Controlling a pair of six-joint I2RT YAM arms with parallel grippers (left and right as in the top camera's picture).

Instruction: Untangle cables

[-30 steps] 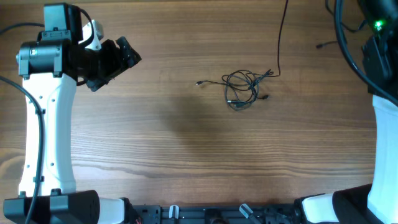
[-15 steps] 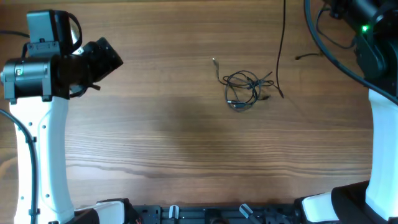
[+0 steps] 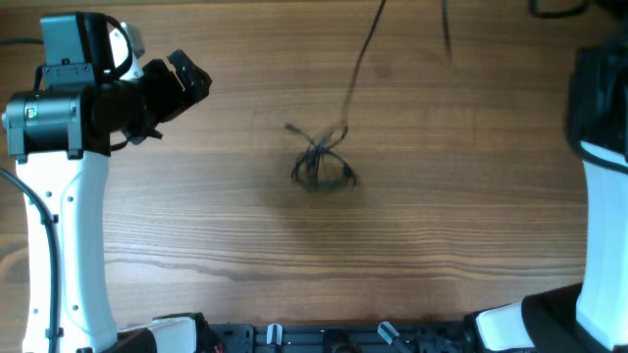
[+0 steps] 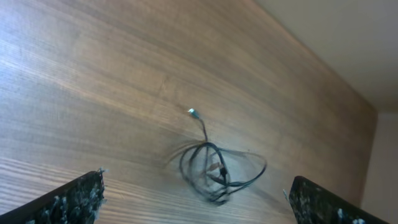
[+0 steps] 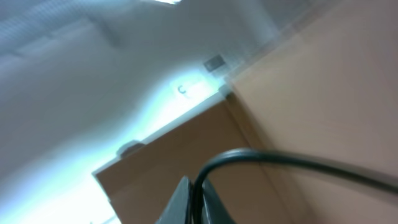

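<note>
The wooden table [image 3: 294,265] is brown with long dark lines in the wood. It fills almost the whole overhead view. In the left wrist view a plain pale wall [image 4: 336,37] stands past the far edge of the table. In the right wrist view the room is pale, bright and blurry.

The cables [image 3: 322,169] lie in a small black bundle near the middle of the table. They look a bit blurry from above. A small silver plug end [image 4: 193,112] pokes out of the bundle. One thin strand [image 3: 361,54] goes from the bundle toward the far edge of the table and out of the overhead view.

The white left arm [image 3: 64,196] stands at the left side of the table. The left claw [image 3: 182,83] is spread wide and holds nothing. Its fingers [image 4: 68,202] sit far apart in the bottom corners of the left wrist view, well away from the bundle.

The right arm [image 3: 601,137] is at the right side of the table. The right claw [image 5: 196,202] is pressed together, pinching the black strand, which curves out from it.
</note>
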